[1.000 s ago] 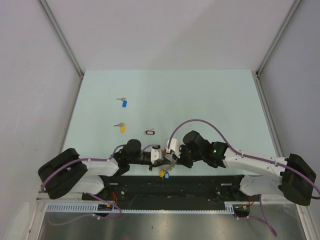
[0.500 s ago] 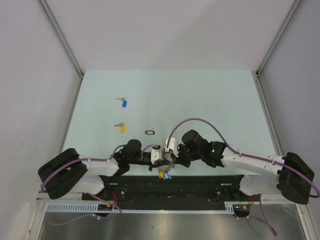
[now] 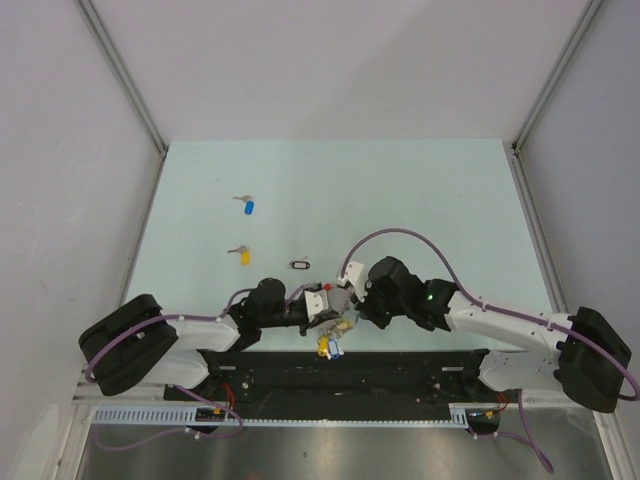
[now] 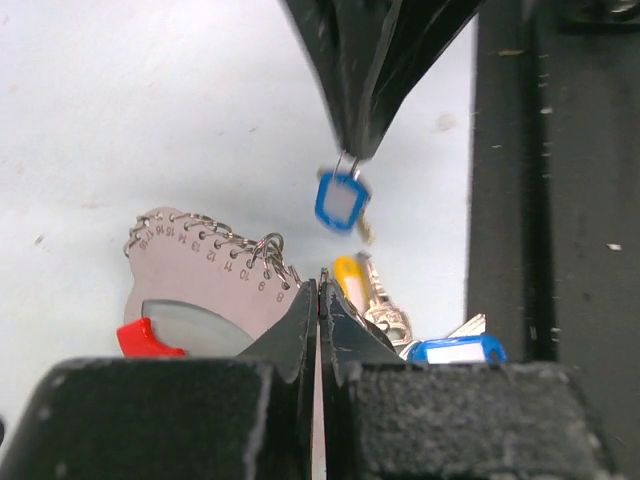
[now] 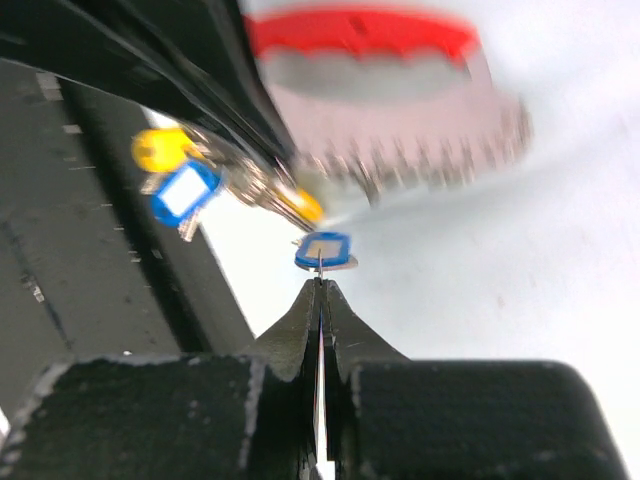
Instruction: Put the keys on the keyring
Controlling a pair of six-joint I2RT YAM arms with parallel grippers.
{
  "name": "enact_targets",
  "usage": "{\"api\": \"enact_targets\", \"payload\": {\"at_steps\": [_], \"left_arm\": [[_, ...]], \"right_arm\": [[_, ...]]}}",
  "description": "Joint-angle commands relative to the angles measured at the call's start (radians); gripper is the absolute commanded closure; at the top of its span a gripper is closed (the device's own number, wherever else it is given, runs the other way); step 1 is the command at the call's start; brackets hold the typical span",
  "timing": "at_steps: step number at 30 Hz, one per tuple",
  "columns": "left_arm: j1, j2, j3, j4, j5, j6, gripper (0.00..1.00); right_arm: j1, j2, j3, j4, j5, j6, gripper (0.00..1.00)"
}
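The keyring (image 4: 196, 287), a numbered silver plate with a red arc, hangs in my left gripper (image 4: 320, 284), which is shut on its edge. Beside it dangle a yellow-headed key (image 4: 349, 275) and a blue-tagged key (image 4: 456, 350). My right gripper (image 5: 321, 284) is shut on the thin wire loop of another blue-tagged key (image 5: 325, 250), just below the blurred keyring (image 5: 385, 85). From above, both grippers meet at the near table edge, with the bunch of keys (image 3: 328, 347) hanging below them. A blue key (image 3: 248, 206) and a yellow key (image 3: 243, 255) lie loose on the table.
A small black-rimmed oval tag (image 3: 300, 265) lies just beyond the grippers. The black base rail (image 3: 340, 372) runs right under the hanging keys. Grey walls (image 3: 60, 200) enclose the pale green table (image 3: 400, 200) on three sides.
Both grippers have shifted slightly away from the rail while staying shut. The left wrist has turned, and the hanging keys have swung a little.
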Motion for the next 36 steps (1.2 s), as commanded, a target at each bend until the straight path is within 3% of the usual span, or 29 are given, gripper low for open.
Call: {"api": "enact_targets", "payload": {"at_steps": [1,7,14,26,30,36], "left_arm": [[-0.002,0.010,0.051,-0.008,-0.158,-0.023,0.99],[0.000,-0.022,0.045,-0.020,-0.274,-0.045,1.00],[0.000,-0.053,0.037,-0.029,-0.354,-0.068,1.00],[0.000,-0.075,0.037,-0.038,-0.370,-0.085,1.00],[0.000,-0.076,0.037,-0.041,-0.365,-0.086,1.00],[0.000,-0.085,0.036,-0.040,-0.374,-0.086,1.00]], "right_arm": [[-0.051,-0.028,0.044,-0.082,0.103,0.163,1.00],[-0.143,0.018,0.113,-0.143,0.080,0.252,1.00],[-0.215,0.202,0.231,-0.259,0.140,0.263,1.00],[-0.237,0.509,0.417,-0.165,0.291,0.198,1.00],[-0.240,0.526,0.436,-0.157,0.308,0.198,1.00],[-0.215,0.402,0.440,-0.333,0.298,0.246,1.00]]}}
